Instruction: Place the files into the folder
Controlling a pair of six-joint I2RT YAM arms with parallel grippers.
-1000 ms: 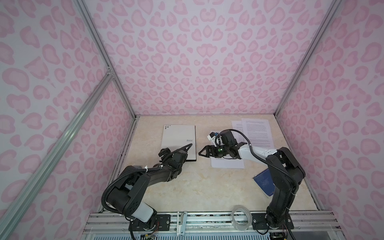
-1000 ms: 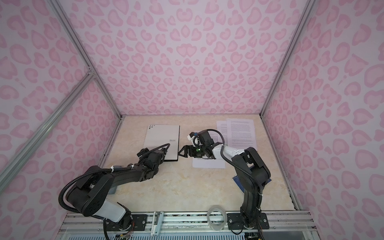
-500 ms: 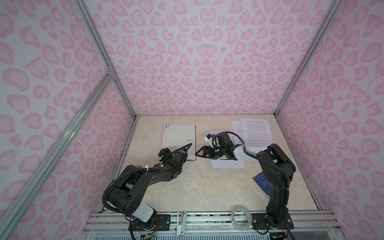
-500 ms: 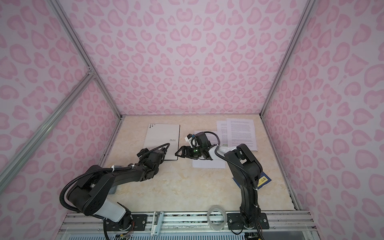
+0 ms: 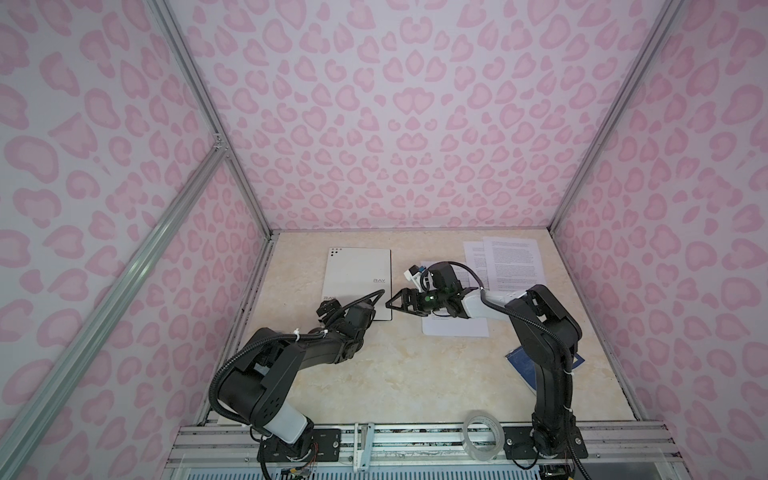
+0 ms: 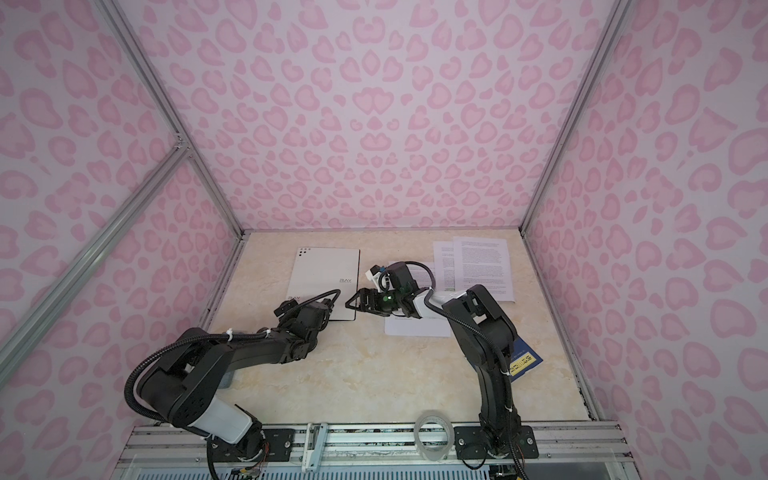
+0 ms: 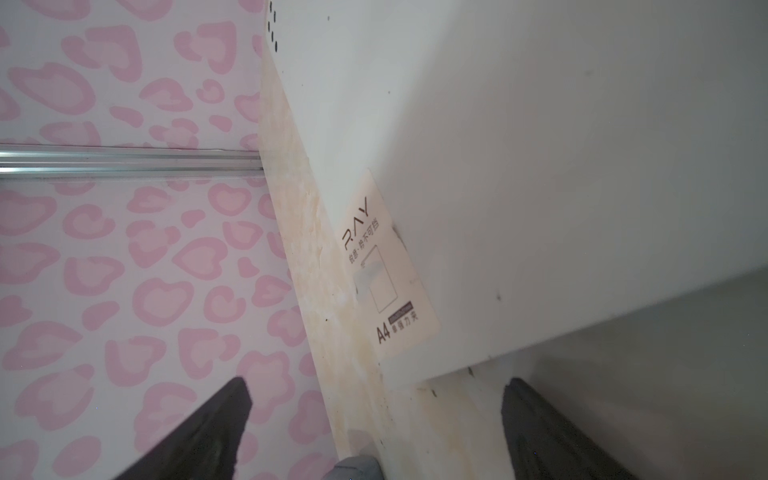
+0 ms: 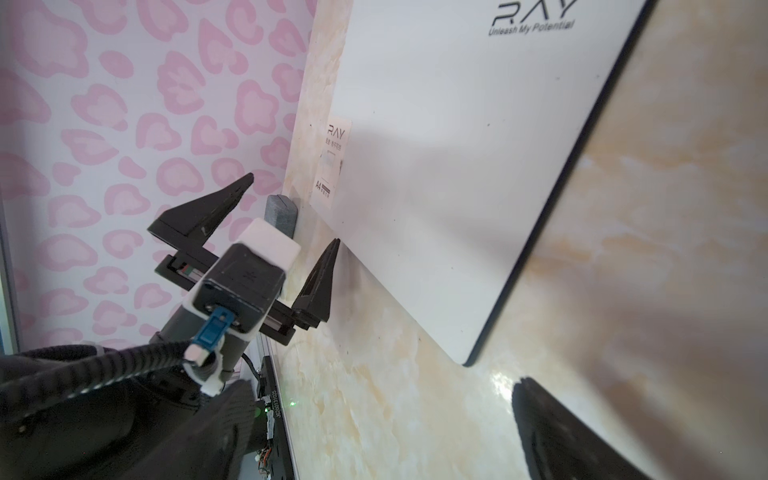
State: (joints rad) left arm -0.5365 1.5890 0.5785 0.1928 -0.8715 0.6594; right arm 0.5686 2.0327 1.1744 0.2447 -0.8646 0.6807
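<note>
The folder (image 5: 359,274) (image 6: 326,276) lies shut and flat at the back left in both top views, light grey with "RAY" lettering. My left gripper (image 5: 334,307) (image 6: 289,308) stands open on its side at the folder's near left corner (image 7: 540,166), nothing between its fingers (image 7: 232,411). My right gripper (image 5: 390,304) (image 6: 350,305) is open, low over the table by the folder's near right corner (image 8: 457,166). From the right wrist I see the left gripper (image 8: 293,208). The files (image 5: 513,262) (image 6: 482,266) lie at the back right, one sheet (image 5: 455,328) under the right arm.
A dark blue booklet (image 5: 519,365) (image 6: 525,359) lies near the right arm's base. A tape roll (image 5: 482,430) (image 6: 432,428) rests on the front rail. A small grey block (image 8: 280,212) sits by the left wall. Pink patterned walls close in three sides.
My right gripper has moved slightly left toward the folder's near right corner, its arm folding in. The left arm has not moved.
</note>
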